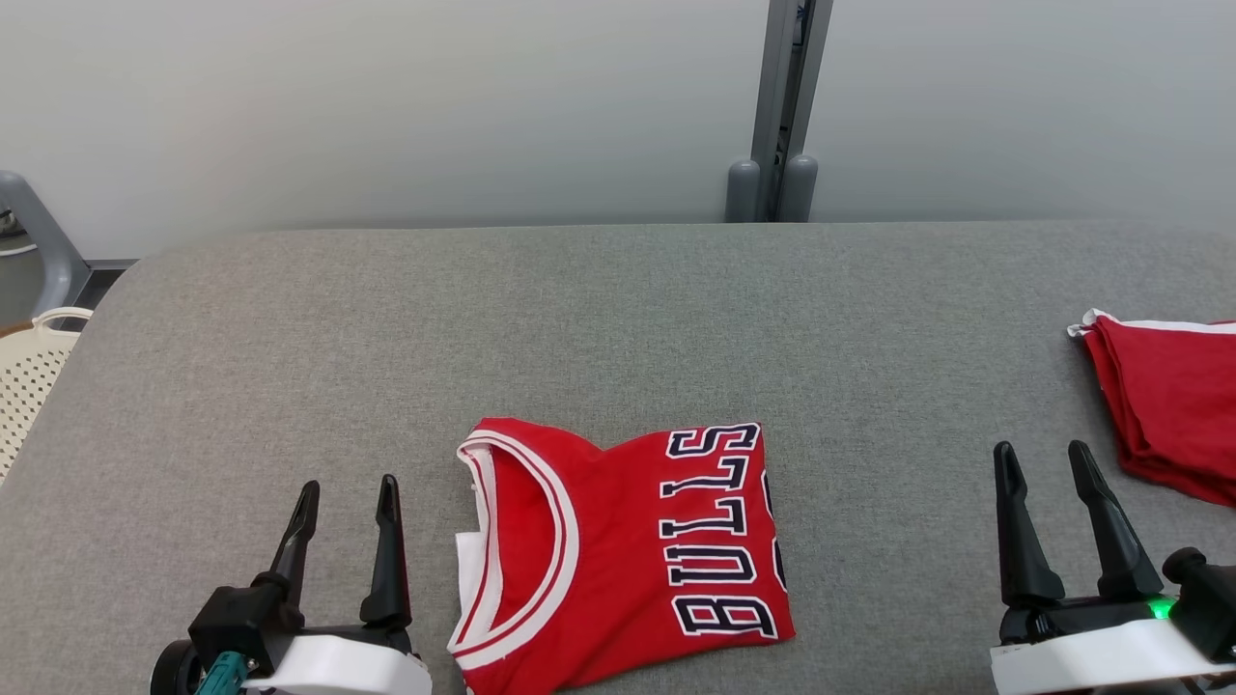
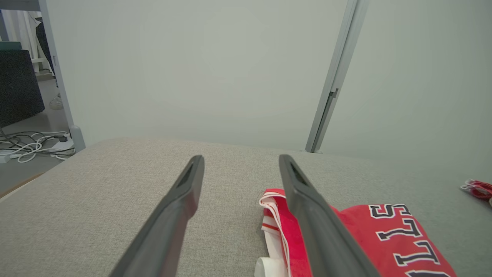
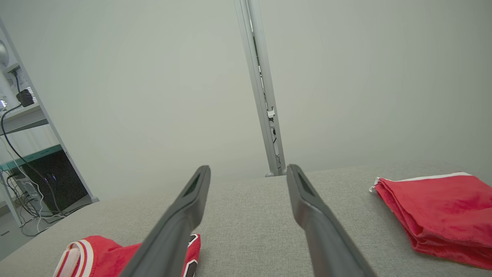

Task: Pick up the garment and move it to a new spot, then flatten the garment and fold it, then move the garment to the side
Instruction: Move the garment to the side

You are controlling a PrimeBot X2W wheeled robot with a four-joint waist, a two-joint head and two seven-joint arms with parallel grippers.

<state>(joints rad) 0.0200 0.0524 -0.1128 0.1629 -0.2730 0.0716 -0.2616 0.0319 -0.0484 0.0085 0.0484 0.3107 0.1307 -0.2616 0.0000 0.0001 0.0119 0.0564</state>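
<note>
A red jersey with white trim and dark "BULLS" lettering lies folded into a compact rectangle on the grey padded table, near its front edge. My left gripper stands open just left of the jersey's collar, with nothing between its fingers. In the left wrist view the jersey lies to the right of my gripper. My right gripper is open well to the jersey's right, apart from it. The right wrist view has the jersey at lower left of my gripper.
A second folded red garment lies at the table's right edge, close to my right gripper; it is also in the right wrist view. A cream perforated basket stands off the table's left side. A grey post rises behind the table.
</note>
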